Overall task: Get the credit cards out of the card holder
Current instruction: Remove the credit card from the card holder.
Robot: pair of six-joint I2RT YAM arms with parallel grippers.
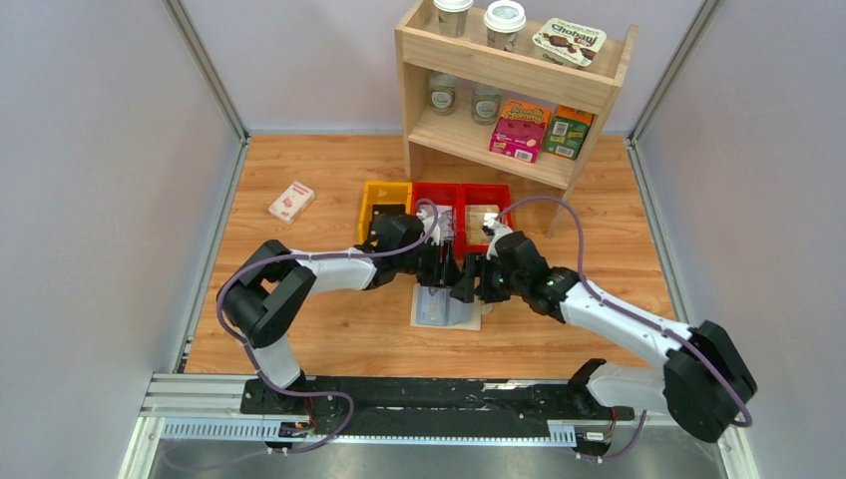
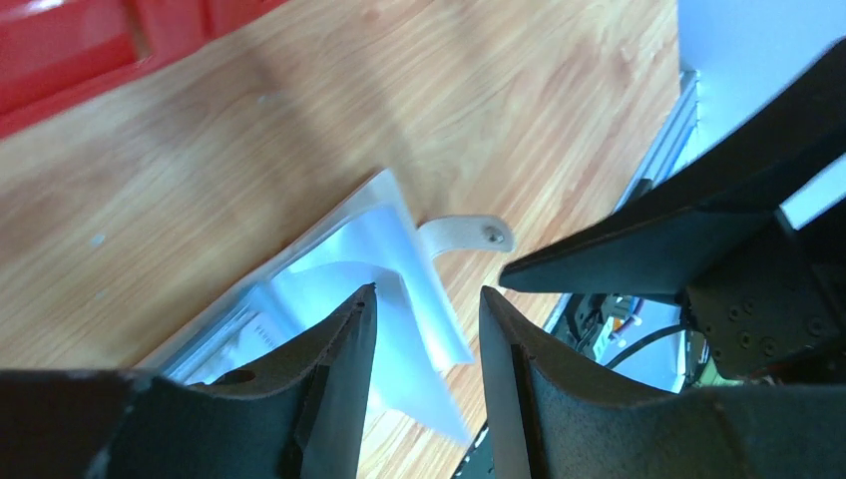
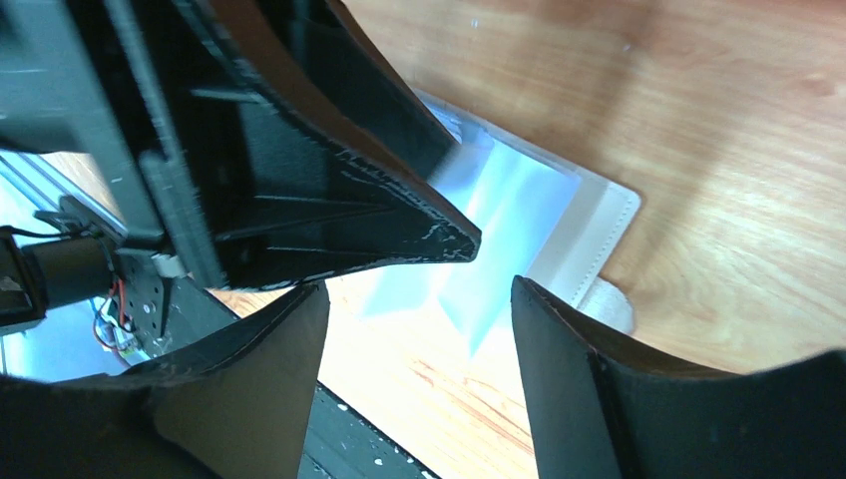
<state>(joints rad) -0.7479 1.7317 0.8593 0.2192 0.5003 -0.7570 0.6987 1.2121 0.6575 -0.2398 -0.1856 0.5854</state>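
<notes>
**Both claws over the open card holder, neither gripping**

The card holder (image 1: 446, 311) lies open on the wooden surface (image 1: 329, 329), lining (image 2: 344, 259) up, at 12 o'clock from my bases. My left claw (image 2: 424, 334) hangs right over it with its jaws partly apart. A loose pale sheet of the lining rises into the gap, but nothing is pinched. In that wrist view the holder's long axis runs from 7 to 1 o'clock, and its snap tab (image 2: 469, 235) points to 3. A pale strip with faint print at 8 o'clock from the claw may be one of the credit cards (image 2: 249, 324); I can't be sure. My right claw (image 3: 414, 299) stands wide and empty at the holder's 3 o'clock edge. I judge the left claw nearer the pockets.
</notes>
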